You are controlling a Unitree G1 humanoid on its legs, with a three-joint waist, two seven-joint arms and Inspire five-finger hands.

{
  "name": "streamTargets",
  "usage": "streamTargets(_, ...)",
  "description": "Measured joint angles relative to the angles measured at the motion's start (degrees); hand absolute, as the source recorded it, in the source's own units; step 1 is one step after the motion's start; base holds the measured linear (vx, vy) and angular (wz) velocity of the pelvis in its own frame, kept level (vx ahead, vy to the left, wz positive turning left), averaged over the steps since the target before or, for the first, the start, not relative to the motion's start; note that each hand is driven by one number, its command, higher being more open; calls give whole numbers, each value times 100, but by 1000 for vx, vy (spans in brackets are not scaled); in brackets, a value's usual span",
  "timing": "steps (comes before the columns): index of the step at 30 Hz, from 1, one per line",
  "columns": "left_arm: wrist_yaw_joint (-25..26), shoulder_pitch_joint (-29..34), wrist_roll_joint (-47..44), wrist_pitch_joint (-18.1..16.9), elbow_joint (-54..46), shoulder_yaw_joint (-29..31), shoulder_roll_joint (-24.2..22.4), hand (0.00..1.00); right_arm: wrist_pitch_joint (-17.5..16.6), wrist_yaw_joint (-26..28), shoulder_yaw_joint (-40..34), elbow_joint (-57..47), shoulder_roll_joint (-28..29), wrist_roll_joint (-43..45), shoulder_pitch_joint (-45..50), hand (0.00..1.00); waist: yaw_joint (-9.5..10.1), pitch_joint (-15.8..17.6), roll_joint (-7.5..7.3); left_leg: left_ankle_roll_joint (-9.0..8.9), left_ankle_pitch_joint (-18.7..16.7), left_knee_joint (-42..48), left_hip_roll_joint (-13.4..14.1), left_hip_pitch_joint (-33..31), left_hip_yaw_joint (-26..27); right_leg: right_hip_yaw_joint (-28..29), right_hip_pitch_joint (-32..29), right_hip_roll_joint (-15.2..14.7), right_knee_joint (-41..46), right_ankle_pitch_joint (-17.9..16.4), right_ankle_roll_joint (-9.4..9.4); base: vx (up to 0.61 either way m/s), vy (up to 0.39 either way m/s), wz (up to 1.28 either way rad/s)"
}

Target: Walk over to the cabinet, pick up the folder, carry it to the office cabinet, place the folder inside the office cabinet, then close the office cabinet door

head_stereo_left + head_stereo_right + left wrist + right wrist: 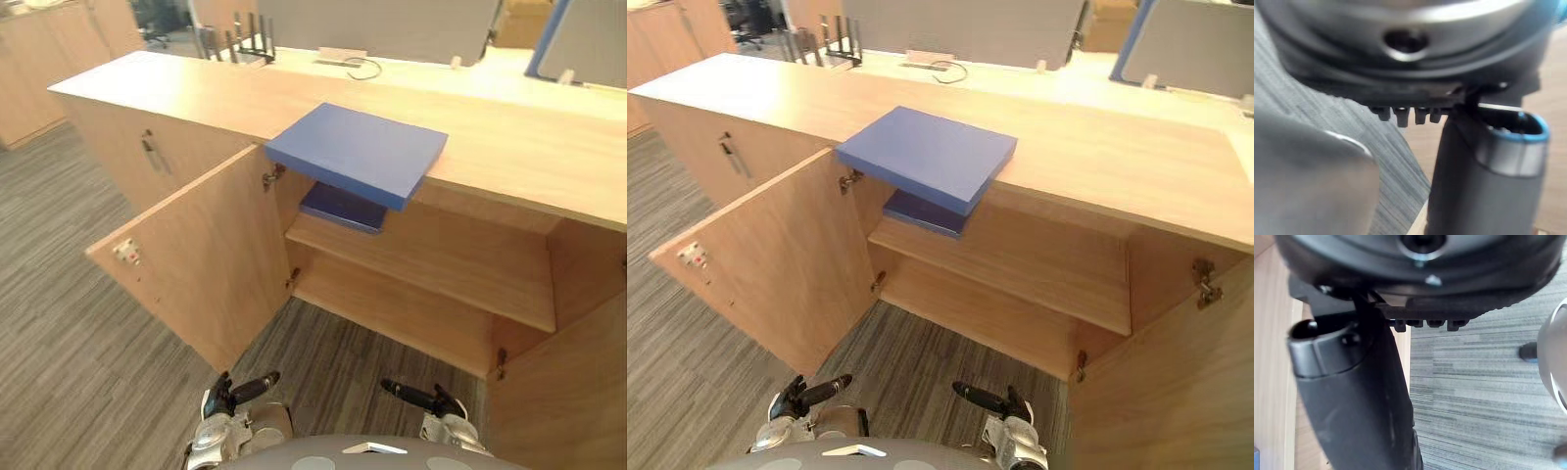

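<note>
A flat blue folder point(358, 152) lies on the wooden cabinet top point(176, 93), one corner jutting out over the open compartment. A second, darker blue folder point(343, 208) rests on the inner shelf point(441, 264) just below it. Both cabinet doors stand open, the left door point(196, 264) swung toward me and the right door point(568, 392) at the lower right. My left hand point(240, 392) and right hand point(416, 397) hang low near my body, thumbs pointing inward, well short of the cabinet and holding nothing. The left wrist view shows the left hand's thumb point(1484, 176), the right wrist view the right hand's thumb point(1352, 396).
Grey striped carpet point(69, 323) lies between me and the cabinet. A closed cabinet door with a metal handle point(152, 152) sits left of the open one. A black file rack point(240, 39) and a cable point(362, 67) stand on the desk behind.
</note>
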Motion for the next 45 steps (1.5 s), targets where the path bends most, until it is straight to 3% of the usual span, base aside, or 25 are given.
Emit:
streamTargets(1,35,42,1,-42,32,-71,-49,100,5,-1,23,-13,-72,-2,25,100,0,-41,111,-87,713,-1248,-53,121,-302,171,6,-39,22,-70,215,282,382,-52)
streamTargets(2,45,-16,-46,-40,86,-64,-16,100,17,-16,43,38,-45,-21,20,100,15,-78,-19,-301,721,-1276,-253,221,-300,335,29,-210,14,-101,324,345,392,-27)
streamTargets(4,148,-46,15,-88,109,-90,190,100,10,17,92,63,204,-51,2,100,-44,-164,-433,-220,772,-1580,-650,245,-325,655,-123,-402,-245,133,280,279,248,4)
streamTargets(6,154,-139,-19,-37,264,-31,228,100,4,40,94,152,296,-71,-39,100,0,-199,-507,-203,762,-1657,-748,265,-270,844,-123,-492,-395,399,320,213,202,-11)
streamTargets(9,189,-178,15,-39,420,-66,259,100,-19,126,94,189,389,-95,-119,100,35,-203,-458,-97,834,-2151,-769,646,1,1126,-126,-556,-492,724,338,141,153,-41)
streamTargets(12,194,-175,23,-35,528,-424,309,100,-30,139,8,254,372,-105,-113,100,1,-303,-450,-56,1008,-2679,-920,962,166,1212,-131,-679,-591,783,402,52,69,-35)
streamTargets(17,209,-206,-191,-47,215,-1565,427,100,-34,123,-92,491,158,-107,-114,100,-38,-368,-390,-119,1520,-3496,-983,1172,44,1195,-224,-673,-799,789,407,-51,-43,-5)
streamTargets(21,40,313,-930,-67,-1575,-2807,437,100,-37,92,-34,621,-113,-117,-36,100,-147,-430,-272,-175,1857,-4238,-1092,1219,-362,1255,-587,-673,-802,789,409,-106,-16,-15)
streamTargets(25,-372,619,-1763,-191,-2997,-3313,622,100,-34,103,163,594,-179,-162,34,100,-233,-422,-314,-170,1872,-4393,-1143,1344,-369,1376,-694,-708,-906,725,429,-124,12,-49)
streamTargets(27,-505,673,-2025,-206,-3345,-3412,662,100,-34,116,206,593,-197,-164,24,100,-320,-435,-287,-174,1878,-4394,-1143,1354,-446,1379,-718,-702,-897,685,489,-104,-25,-11)
streamTargets(33,-701,762,-2263,-205,-4279,-3757,739,100,-39,140,407,599,-348,-330,109,100,-307,-560,-160,-168,1934,-4390,-1130,1346,-618,1343,-682,-649,-906,653,507,-6,-31,5)
streamTargets(37,-611,958,-2221,-226,-5084,-3725,887,100,-37,129,534,617,-346,-328,127,100,-302,-612,-279,-166,1935,-4368,-1129,1350,-687,1329,-635,-634,-919,691,557,85,-42,3)
streamTargets(42,-180,1086,-1943,-284,-5326,-3613,841,100,-39,114,604,714,-317,-326,162,100,-288,-695,-461,-166,1935,-4368,-1113,1379,-760,1310,-568,-612,-895,701,548,27,-26,7)
streamTargets(45,125,1284,-1700,-289,-5337,-3433,749,100,-50,100,607,711,-321,-321,235,100,-285,-703,-472,-164,1934,-4373,-1101,1441,-758,1314,-521,-607,-891,785,536,-37,3,-2)
